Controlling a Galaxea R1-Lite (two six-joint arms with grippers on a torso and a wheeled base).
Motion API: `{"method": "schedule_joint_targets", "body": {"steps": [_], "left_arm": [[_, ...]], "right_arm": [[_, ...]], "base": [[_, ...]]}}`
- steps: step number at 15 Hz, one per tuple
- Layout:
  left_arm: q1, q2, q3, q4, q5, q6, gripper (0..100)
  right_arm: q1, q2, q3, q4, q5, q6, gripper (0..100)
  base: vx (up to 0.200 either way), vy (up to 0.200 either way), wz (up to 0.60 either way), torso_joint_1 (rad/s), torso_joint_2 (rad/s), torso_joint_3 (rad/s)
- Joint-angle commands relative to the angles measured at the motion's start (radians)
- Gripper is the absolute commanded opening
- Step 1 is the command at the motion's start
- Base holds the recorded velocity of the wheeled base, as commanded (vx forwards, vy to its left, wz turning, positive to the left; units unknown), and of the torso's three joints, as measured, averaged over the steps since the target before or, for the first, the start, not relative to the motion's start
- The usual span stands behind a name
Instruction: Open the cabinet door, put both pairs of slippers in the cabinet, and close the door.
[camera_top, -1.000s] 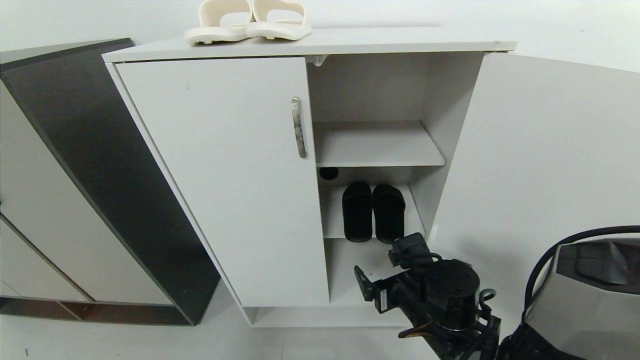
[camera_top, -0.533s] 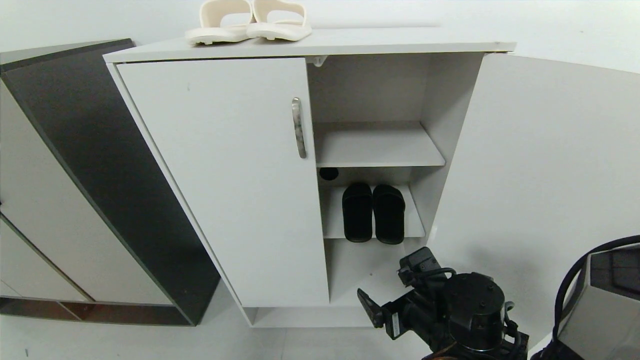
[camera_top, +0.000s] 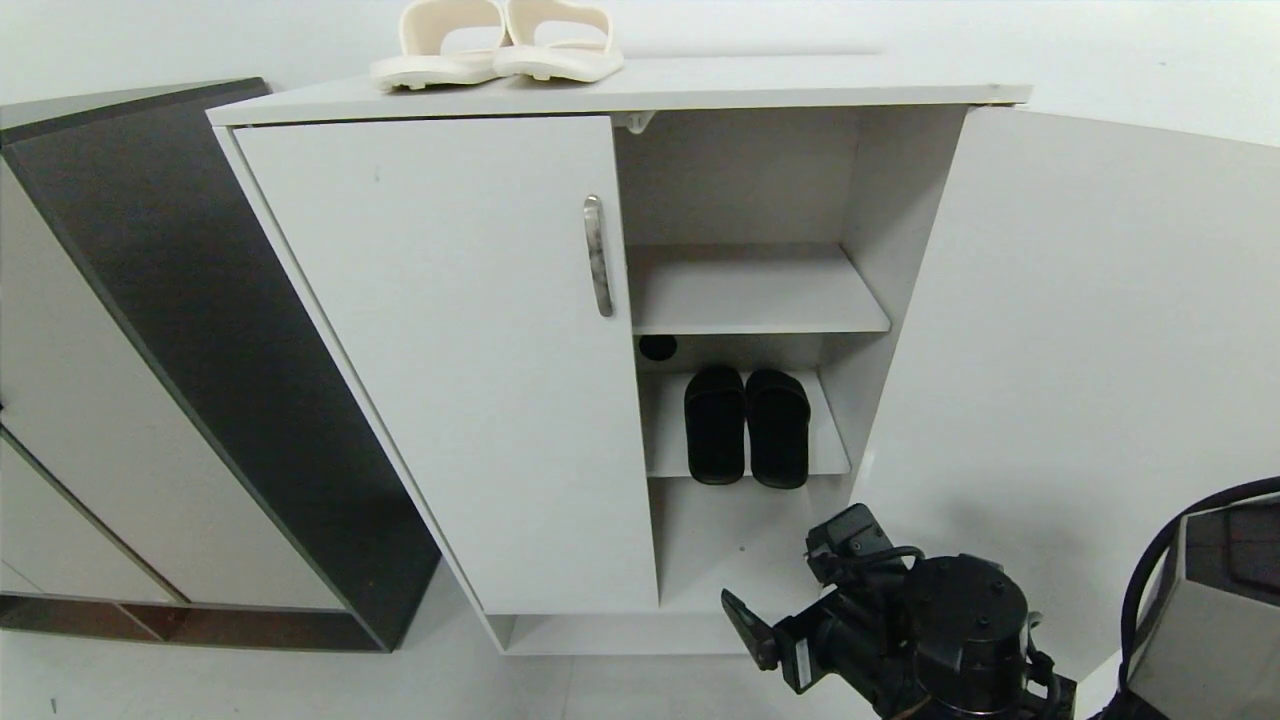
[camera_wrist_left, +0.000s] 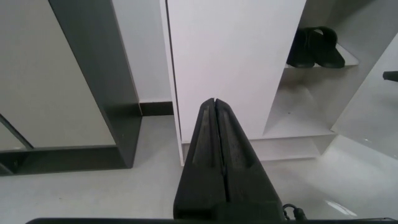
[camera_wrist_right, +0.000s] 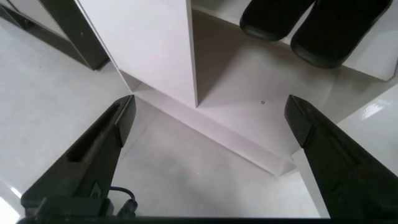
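Cream slippers (camera_top: 440, 68): far ends cut off by the head view's upper edge. Black slippers (camera_wrist_right: 329, 34), ahead of the spread jaws of the right gripper (camera_wrist_right: 209, 106): far ends cropped. Cabinet (camera_top: 750, 88) interior behind left door (camera_top: 450, 350): hidden.

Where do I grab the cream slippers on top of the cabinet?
I'd pinch the cream slippers by their two arched straps where they meet in the middle, coming from above and in front: the pair lies side by side, touching, near the front edge of the cabinet top.
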Motion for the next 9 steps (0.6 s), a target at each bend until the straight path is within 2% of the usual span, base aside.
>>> {"method": "schedule_joint_targets", "body": {"steps": [1,9], "left_arm": [[0.000,0.000,0.000,0.000,0.000,0.000,0],[0.000,0.000,0.000,0.000,0.000,0.000,0]], "right_arm": [[0.000,0.002,0.009,0.001,0.001,-0.001,100],[0.002,0.001,0.015,-0.021,0.000,-0.002,100]], "base": [[0.000,0.200,0.00,0.007,0.00,0.002],[0.000,0.200,0.00,0.002,0.00,0.005]]}}
